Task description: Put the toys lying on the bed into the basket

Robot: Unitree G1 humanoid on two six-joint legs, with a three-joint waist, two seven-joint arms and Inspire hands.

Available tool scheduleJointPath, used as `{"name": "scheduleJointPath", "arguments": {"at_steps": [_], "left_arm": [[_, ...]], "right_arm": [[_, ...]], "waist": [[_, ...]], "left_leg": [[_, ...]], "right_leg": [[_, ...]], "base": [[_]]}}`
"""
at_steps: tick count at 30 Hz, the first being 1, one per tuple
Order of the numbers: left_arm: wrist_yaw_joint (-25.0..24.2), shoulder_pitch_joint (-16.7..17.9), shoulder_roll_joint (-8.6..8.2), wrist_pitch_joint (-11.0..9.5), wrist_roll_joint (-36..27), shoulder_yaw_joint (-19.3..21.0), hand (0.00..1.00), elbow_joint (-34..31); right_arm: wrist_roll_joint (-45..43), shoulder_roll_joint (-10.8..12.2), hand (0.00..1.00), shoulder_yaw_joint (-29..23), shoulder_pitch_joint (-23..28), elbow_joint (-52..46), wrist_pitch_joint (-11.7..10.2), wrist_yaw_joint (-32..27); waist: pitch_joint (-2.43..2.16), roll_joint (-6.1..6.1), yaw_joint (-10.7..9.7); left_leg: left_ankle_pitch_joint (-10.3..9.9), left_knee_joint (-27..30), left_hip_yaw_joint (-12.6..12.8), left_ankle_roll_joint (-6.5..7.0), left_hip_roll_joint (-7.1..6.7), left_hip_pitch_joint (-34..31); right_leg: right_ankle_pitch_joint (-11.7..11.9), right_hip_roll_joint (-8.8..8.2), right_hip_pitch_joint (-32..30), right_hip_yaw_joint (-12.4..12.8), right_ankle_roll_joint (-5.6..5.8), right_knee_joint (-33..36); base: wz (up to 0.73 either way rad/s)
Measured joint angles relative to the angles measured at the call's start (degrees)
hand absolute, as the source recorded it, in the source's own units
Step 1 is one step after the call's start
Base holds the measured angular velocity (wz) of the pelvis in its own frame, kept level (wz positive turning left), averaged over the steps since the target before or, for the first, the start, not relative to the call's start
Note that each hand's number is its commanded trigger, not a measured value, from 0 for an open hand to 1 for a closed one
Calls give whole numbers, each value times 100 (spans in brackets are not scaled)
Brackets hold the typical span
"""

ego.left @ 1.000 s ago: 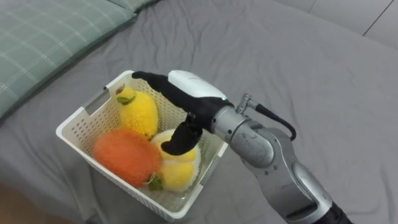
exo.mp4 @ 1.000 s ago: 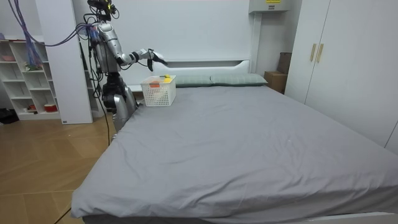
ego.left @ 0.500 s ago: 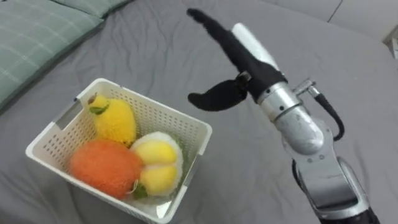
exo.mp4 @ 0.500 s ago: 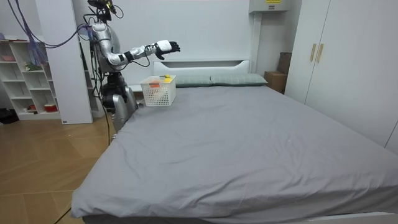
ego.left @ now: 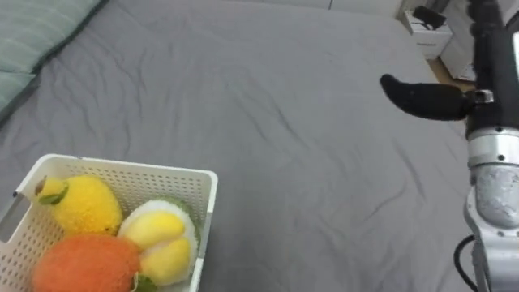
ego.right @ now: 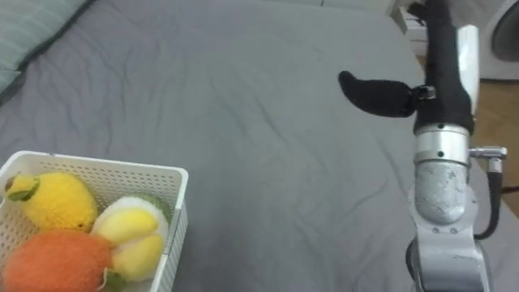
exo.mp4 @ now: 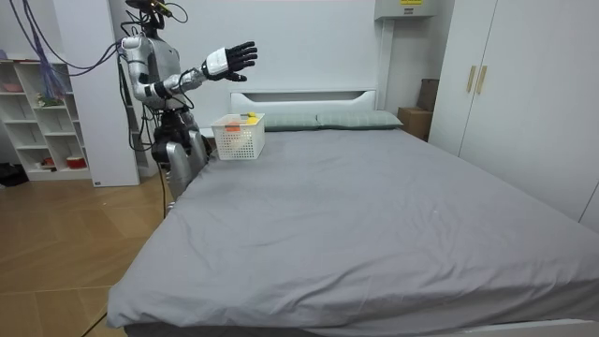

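the fingers of the right hand are straight and spread, the thumb stuck out sideways, grasping nothing. a second ago this hand was down over the basket, fingers just above the toys. half a second ago it had lifted clear. now it is raised high, well apart from the basket and off to its right. in the room view the hand is at about shoulder height, well above the basket's level. the eye views have shifted as well, so the basket now sits in their lower left corner. the toys lie inside it, touching one another: a yellow toy at the back, an orange toy in front and a yellow-and-white toy against the right wall. the basket stands on the bed near its head end, close to the side edge where the robot stands and near the green pillow. a wide stretch of smooth grey sheet runs from the basket toward the far edges.
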Motion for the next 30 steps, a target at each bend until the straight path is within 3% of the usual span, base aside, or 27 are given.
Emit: {"name": "scheduleJointPath", "arguments": {"at_steps": [6, 9, 11, 17, 25, 30], "left_arm": [[89, 70, 6, -3, -4, -30, 0, -19], [113, 123, 15, -3, -133, -34, 0, -16], [194, 177, 7, -10, -332, -94, 0, -17], [204, 207, -11, -3, -498, -156, 0, -6], [242, 252, -16, -23, -486, -197, 0, -33], [235, 280, -25, -17, -456, -197, 0, -15]], "right_arm": [[703, 4, 0, -371, 249, 660, -7, -470], [1314, 6, 0, -588, 413, 874, -323, -910], [1663, 16, 0, -673, 470, 1376, -453, -1174], [2476, 136, 0, -696, 718, 3232, -513, -1695], [2837, 470, 0, -652, 1015, 5848, -523, -1697], [3054, 541, 0, -500, 1183, 7152, -454, -1176]], "waist": [[5, -29, -119], [8, -24, -213], [19, 2, -295], [25, 100, -327], [-4, 152, -296], [-1, 181, -273]], "left_leg": [[1, 24, 180, 7, 3, -81], [-3, -4, 198, 7, 15, -62], [-17, -7, 197, 5, 25, -27], [-20, 5, 179, -1, 28, 7], [-23, 4, 142, -8, 26, 29], [-24, -3, 138, -8, 26, 26]], "right_leg": [[-2, 17, -232, 206, 6, 78], [7, 32, -219, 218, 3, 58], [8, 38, -179, 217, 2, 53], [-1, 41, -96, 223, -1, 31], [-12, 53, -76, 220, 1, -38], [-14, 51, -54, 221, -1, -31]], "base": [[-15], [-3], [0], [0], [1], [0]]}}
